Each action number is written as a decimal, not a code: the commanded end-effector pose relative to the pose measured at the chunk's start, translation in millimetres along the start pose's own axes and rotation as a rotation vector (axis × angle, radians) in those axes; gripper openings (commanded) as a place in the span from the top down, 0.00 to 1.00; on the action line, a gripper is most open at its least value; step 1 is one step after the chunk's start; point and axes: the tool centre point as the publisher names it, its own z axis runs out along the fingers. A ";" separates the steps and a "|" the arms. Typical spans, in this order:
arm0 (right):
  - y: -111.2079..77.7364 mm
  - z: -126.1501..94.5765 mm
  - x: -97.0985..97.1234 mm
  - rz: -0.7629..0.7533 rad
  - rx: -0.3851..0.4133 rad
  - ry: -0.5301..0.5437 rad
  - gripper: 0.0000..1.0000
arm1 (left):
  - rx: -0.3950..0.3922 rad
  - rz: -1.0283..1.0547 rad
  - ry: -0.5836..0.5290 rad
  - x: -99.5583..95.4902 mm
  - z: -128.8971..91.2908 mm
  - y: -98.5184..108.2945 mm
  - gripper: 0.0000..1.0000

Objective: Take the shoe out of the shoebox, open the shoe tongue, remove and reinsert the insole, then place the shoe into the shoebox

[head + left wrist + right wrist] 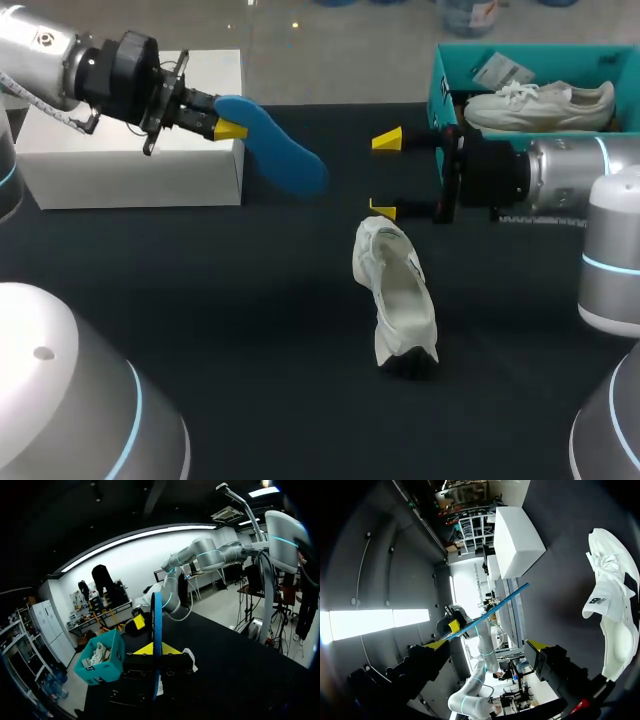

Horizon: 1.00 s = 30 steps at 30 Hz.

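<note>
- Dark table (200, 330): white shoe (397, 295) lies at centre.
- Left gripper (228, 128): jaws clamped on blue insole (285, 155), held above the table.
- Right gripper (385, 175): jaws apart, empty, near the shoe.

Bare table (250, 330) rings the shoe (395, 295) on its near and left sides. Farther back, a white box (130, 170) blocks the left and the shoebox (437, 85) the right, with the insole (280, 150) hanging between them.

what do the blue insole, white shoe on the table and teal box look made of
Blue insole: probably foam, matte, thin and gently curved. White shoe: apparently fabric or synthetic leather, soft matte, upper sagging open. Teal shoebox: likely cardboard, flat matte walls, thin straight edges.
</note>
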 end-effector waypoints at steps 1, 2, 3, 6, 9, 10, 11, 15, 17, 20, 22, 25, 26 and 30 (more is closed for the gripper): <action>-0.5 1.0 -0.6 0.001 -0.002 -0.001 0.00 | -0.002 -0.024 -0.021 24.0 22.0 -4.9 1.00; -0.5 1.0 -0.6 0.001 -0.002 -0.001 0.00 | -0.002 -0.024 -0.021 24.0 22.0 -4.9 1.00; -0.5 1.0 -0.6 0.001 -0.002 -0.001 0.00 | -0.002 -0.024 -0.021 24.0 22.0 -4.9 1.00; -0.5 1.0 -0.6 0.001 -0.002 -0.001 0.00 | -0.002 -0.024 -0.021 24.0 22.0 -4.9 1.00; -0.5 1.0 -0.6 0.001 -0.002 -0.001 0.00 | -0.002 -0.024 -0.021 24.0 22.0 -4.9 1.00; -0.5 1.0 -0.6 0.001 -0.002 -0.001 0.00 | -0.002 -0.024 -0.021 24.0 22.0 -4.9 1.00; -0.5 1.0 -0.6 0.001 -0.002 -0.001 0.00 | -0.002 -0.024 -0.021 24.0 22.0 -4.9 1.00; -0.5 1.0 -0.6 0.001 -0.002 -0.001 0.00 | -0.002 -0.024 -0.021 24.0 22.0 -4.9 1.00; -0.5 1.0 -0.6 0.001 -0.002 -0.001 0.00 | -0.002 -0.024 -0.021 24.0 22.0 -4.9 1.00; -0.5 1.0 -0.6 0.001 -0.002 -0.001 0.00 | -0.002 -0.024 -0.021 24.0 22.0 -4.9 1.00; -0.5 1.0 -0.6 0.001 -0.002 -0.001 0.00 | -0.002 -0.024 -0.021 24.0 22.0 -4.9 1.00; -0.5 1.0 -0.6 0.001 -0.002 -0.001 0.00 | -0.002 -0.024 -0.021 24.0 22.0 -4.9 1.00; -0.5 1.0 -0.6 0.001 -0.002 -0.001 0.00 | -0.002 -0.024 -0.021 24.0 22.0 -4.9 1.00; -0.5 1.0 -0.6 0.001 -0.002 -0.001 0.00 | -0.002 -0.024 -0.021 24.0 22.0 -4.9 1.00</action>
